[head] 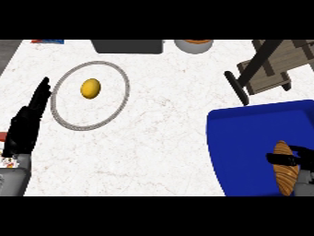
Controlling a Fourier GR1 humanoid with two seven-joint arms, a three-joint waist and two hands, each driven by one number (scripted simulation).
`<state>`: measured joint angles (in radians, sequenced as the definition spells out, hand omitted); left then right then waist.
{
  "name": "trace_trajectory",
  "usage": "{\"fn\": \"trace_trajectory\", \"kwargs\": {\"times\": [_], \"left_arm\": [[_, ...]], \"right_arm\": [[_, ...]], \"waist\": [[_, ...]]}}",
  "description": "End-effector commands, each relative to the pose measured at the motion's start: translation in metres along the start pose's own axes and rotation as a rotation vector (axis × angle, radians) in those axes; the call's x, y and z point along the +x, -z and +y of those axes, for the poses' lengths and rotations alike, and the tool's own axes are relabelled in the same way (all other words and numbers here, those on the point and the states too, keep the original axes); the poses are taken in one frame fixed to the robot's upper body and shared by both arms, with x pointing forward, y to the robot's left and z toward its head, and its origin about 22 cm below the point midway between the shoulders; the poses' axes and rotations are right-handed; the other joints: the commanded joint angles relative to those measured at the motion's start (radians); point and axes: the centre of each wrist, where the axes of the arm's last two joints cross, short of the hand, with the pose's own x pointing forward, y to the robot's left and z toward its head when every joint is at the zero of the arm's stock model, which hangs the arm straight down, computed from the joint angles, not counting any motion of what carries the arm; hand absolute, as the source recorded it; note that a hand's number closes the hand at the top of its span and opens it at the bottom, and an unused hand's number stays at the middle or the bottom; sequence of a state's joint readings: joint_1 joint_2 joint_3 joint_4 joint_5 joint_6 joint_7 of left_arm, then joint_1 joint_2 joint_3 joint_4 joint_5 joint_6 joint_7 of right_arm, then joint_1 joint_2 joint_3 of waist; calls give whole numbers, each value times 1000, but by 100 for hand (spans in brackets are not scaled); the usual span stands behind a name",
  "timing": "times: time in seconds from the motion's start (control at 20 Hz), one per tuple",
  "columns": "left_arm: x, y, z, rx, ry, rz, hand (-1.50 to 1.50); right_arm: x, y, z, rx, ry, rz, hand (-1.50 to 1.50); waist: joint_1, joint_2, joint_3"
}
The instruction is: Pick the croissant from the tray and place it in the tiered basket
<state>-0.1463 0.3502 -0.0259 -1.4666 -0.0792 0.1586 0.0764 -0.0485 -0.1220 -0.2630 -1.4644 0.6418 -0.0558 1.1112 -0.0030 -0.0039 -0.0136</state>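
Head view. The blue tray (254, 138) lies at 4 o'clock on the white counter (159, 129). Inside it, near its lower right corner, the croissant (283, 167) lies on end, with the right hand (307, 162) curled around it, thumb and fingers closed on its upper half. The wooden tiered basket (276, 64) stands at 2 o'clock, apart from the tray. The left hand (25, 126) rests open at 9 o'clock, fingers straight. A yellow fruit (90, 88) sits within a wire ring (122, 76) at 11 o'clock.
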Motion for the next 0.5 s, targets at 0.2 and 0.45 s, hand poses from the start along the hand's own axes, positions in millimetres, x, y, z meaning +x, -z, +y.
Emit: {"fn": "trace_trajectory", "kwargs": {"times": [0.2, 0.45], "left_arm": [[-4, -8, -4, 4, 9, -8, 0], [16, 14, -21, -63, 1, -61, 0]], "right_arm": [[15, -21, 2, 25, 76, 38, 150], [127, -90, 21, -68, 87, -120, 150]], "waist": [[2, 2, 13], [85, 26, 9]]}}
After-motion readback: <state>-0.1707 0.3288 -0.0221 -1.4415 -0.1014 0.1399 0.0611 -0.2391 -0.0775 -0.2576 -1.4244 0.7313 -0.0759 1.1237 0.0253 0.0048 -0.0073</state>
